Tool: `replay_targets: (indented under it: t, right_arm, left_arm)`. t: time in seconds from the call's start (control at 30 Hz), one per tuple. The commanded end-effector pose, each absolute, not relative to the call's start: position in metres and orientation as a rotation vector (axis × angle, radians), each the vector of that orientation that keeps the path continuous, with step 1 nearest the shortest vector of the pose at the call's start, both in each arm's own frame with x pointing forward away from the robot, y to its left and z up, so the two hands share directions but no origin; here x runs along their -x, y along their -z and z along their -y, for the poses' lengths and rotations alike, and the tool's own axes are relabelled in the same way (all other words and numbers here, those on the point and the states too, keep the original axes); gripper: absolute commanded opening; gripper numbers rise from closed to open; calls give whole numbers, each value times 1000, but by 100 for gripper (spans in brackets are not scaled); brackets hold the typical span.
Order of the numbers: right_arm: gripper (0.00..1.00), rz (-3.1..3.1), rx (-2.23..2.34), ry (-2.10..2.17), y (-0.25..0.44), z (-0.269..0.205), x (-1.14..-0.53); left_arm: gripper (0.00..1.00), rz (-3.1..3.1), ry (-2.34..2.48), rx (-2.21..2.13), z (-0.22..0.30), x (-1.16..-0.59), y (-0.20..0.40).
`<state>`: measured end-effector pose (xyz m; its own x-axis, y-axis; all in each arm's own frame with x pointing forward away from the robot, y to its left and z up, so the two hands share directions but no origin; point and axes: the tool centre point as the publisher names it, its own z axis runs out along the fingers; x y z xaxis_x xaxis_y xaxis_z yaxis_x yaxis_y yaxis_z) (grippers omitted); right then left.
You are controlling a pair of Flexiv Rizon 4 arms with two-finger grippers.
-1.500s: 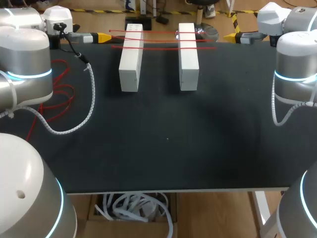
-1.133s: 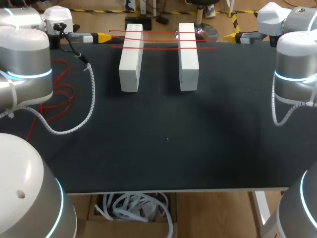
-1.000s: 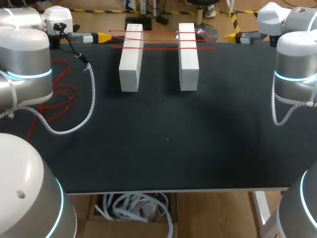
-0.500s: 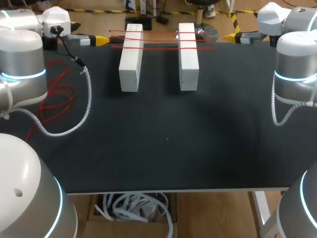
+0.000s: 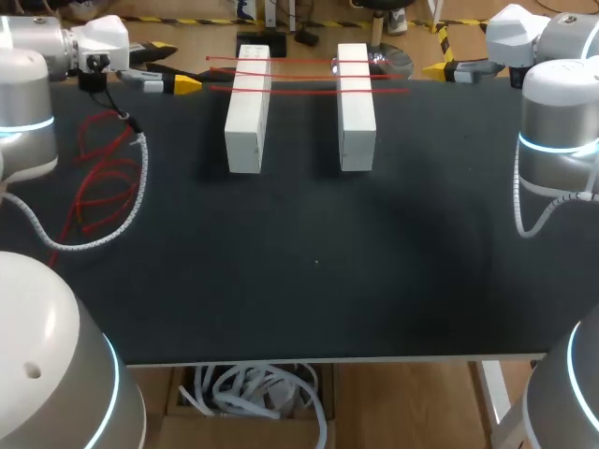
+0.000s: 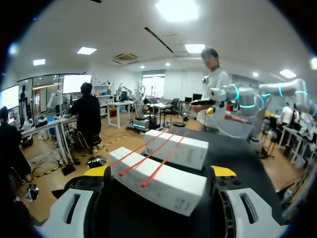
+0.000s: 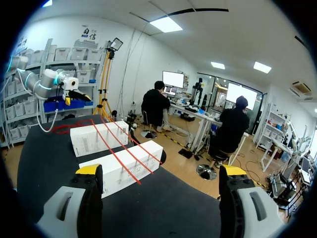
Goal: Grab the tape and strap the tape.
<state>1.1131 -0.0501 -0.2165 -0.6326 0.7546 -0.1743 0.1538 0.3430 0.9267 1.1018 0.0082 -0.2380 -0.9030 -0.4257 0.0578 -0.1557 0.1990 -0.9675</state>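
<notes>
Three red tapes [image 5: 304, 91] lay side by side across two white blocks [image 5: 246, 112] near the table's [image 5: 309, 262] far edge, their ends overhanging the blocks' outer sides. The left pincer [image 5: 187, 85] hung at the far left corner, just off the tapes' ends there, its yellow tips spread wide and empty. The right pincer [image 5: 432, 70] hung at the far right corner, a little apart from the other ends, wider still and holding nothing. To my eye the job stood at its very start: the approach to the grab, with no tape touched. The next move, I judged, called for both pincers to level with one and the same tape, slide their fingers either side of its thin overhanging end, and close firmly before any pull, since so slight a strip could slip from a crooked grip.
</notes>
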Motion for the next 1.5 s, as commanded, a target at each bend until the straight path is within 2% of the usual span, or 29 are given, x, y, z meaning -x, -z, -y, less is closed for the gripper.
replay_targets:
  t: [0.03,0.1,0.13,0.17,0.2,0.23,0.27,0.37,0.4,0.47,1.0,1.03,1.07,1.1,1.13,1.2,1.27,1.37,1.5]
  right_arm:
    - [100,-2012,-792,-1291,216,50,-1113]
    - [100,-2012,-792,-1291,216,50,-1113]
    - [100,-2012,-792,-1291,216,50,-1113]
    - [100,-2012,-792,-1291,216,50,-1113]
    - [100,-2012,-792,-1291,216,50,-1113]
    - [100,-2012,-792,-1291,216,50,-1113]
    - [100,-2012,-792,-1291,216,50,-1113]
    - [100,-2012,-792,-1291,216,50,-1113]
    - [100,-2012,-792,-1291,216,50,-1113]
    - [100,-2012,-792,-1291,216,50,-1113]
    - [100,-2012,-792,-1291,216,50,-1113]
    - [100,-2012,-792,-1291,216,50,-1113]
    - [100,-2012,-792,-1291,216,50,-1113]
    - [100,-2012,-792,-1291,216,50,-1113]
    - [100,-2012,-792,-1291,216,50,-1113]
    - [100,-2012,-792,-1291,216,50,-1113]
    - [100,-2012,-792,-1291,216,50,-1113]
    - [100,-2012,-792,-1291,216,50,-1113]
    - [100,-2012,-792,-1291,216,50,-1113]
  left_arm:
    - [83,-2298,1871,488,-3,-1113,244]
    - [81,-2301,1903,459,0,-1113,245]
    - [67,-2310,1901,453,2,-1113,246]
    - [62,-2315,1899,443,4,-1114,247]
    - [63,-2318,1907,432,5,-1114,248]
    - [59,-2319,1909,432,6,-1115,250]
    - [48,-2321,1912,432,7,-1116,251]
    - [51,-2329,1935,405,12,-1118,254]
    - [55,-2334,1939,394,13,-1119,255]
    - [49,-2337,1949,368,16,-1120,256]
    - [45,-2369,2000,290,22,-1133,274]
    - [44,-2368,2016,267,22,-1134,275]
    - [38,-2369,2019,265,21,-1134,276]
    - [27,-2369,2018,266,21,-1134,277]
    - [29,-2369,2020,264,21,-1134,278]
    - [42,-2367,2029,260,20,-1135,280]
    - [36,-2368,2031,254,20,-1136,283]
    - [42,-2369,2036,248,19,-1137,286]
    - [41,-2367,2050,243,19,-1139,290]
